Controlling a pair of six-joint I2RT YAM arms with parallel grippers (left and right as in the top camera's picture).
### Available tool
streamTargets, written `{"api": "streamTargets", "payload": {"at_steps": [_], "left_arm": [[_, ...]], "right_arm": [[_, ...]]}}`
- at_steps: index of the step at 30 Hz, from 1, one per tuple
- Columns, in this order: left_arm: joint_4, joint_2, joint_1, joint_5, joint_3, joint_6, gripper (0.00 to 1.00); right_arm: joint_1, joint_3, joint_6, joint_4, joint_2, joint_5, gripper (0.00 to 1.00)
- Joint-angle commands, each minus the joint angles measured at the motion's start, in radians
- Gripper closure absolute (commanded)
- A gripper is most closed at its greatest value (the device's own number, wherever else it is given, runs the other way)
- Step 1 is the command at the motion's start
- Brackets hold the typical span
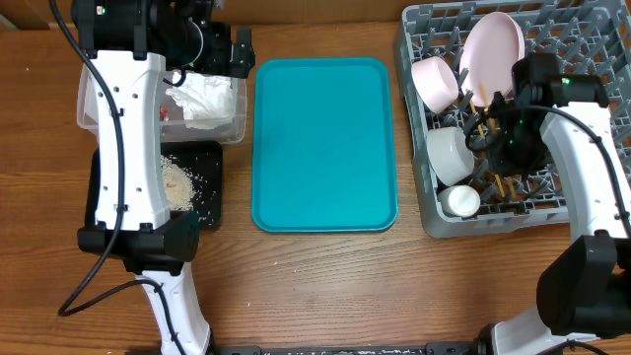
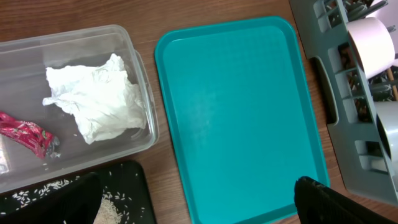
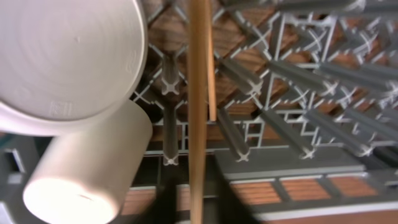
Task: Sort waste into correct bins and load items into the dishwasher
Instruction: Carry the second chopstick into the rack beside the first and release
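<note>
Left gripper (image 2: pixel 199 208): jaws wide, nothing in them. It hangs at the corner of the clear tub (image 2: pixel 62 37), on the teal tray (image 1: pixel 325 143) side.
The tub holds the crumpled napkin (image 2: pixel 99 99) and the red wrapper (image 2: pixel 25 135), lying apart from each other.
The black tray (image 1: pixel 209 197) butts up against the tub. Rice (image 1: pixel 179 182) is piled in it, with loose grains scattered around the pile.

Right gripper (image 3: pixel 198 202): part-open, around a chopstick (image 3: pixel 198 93) over the dish rack (image 1: pixel 419 35). A second chopstick (image 3: pixel 211 68) runs right alongside the first; can't tell if it's also between the jaws.
In the rack, the plate (image 1: pixel 493 49) stands on edge with a pink cup tilted beside it. The bowl (image 1: pixel 451 155) is on its side and the white cup (image 1: pixel 460 201) lies just beside it.
The teal tray sits on the table (image 1: pixel 325 286) between the bins and the rack.
</note>
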Motion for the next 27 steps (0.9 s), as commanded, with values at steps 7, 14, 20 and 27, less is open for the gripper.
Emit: {"api": "streamTargets", "payload": {"at_steps": [7, 14, 20, 27], "left_arm": [[0.004, -0.018, -0.009, -0.005, 0.013, -0.006, 0.0], [0.004, -0.018, -0.009, -0.005, 0.013, -0.006, 0.0], [0.004, -0.018, -0.009, -0.005, 0.013, -0.006, 0.0], [0.004, -0.018, -0.009, -0.005, 0.013, -0.006, 0.0]], "right_arm": [[-0.008, 0.014, 0.018, 0.047, -0.011, -0.008, 0.33], [-0.003, 0.275, 0.039, -0.056, -0.018, -0.208, 0.18], [0.046, 0.608, 0.048, -0.174, -0.07, -0.5, 0.0], [0.067, 0.687, 0.119, -0.24, -0.254, -0.477, 0.0]]}}
